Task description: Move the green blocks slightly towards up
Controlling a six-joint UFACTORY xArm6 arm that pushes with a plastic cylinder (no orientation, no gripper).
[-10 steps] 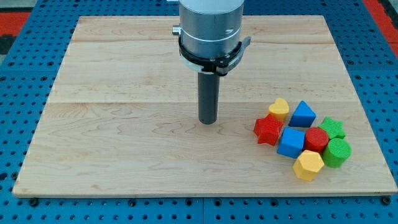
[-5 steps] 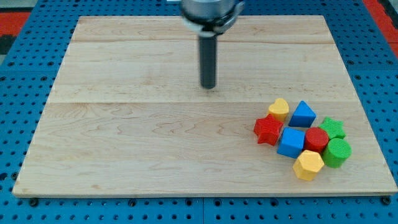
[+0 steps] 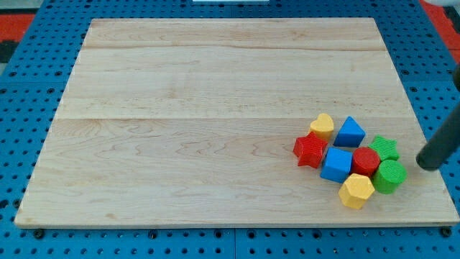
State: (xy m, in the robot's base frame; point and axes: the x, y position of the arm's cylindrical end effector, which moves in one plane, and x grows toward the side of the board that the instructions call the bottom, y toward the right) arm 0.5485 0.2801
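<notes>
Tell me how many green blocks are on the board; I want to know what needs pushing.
2. A green star block sits at the cluster's right edge, and a green cylinder block lies just below it. My tip is right of both. None seems hidden.

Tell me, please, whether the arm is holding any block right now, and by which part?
Nothing is held. My tip stands apart from the blocks, at the view's right of the green round block.

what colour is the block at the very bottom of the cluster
Yellow, seen in the camera view, just left of the green round block.
</notes>
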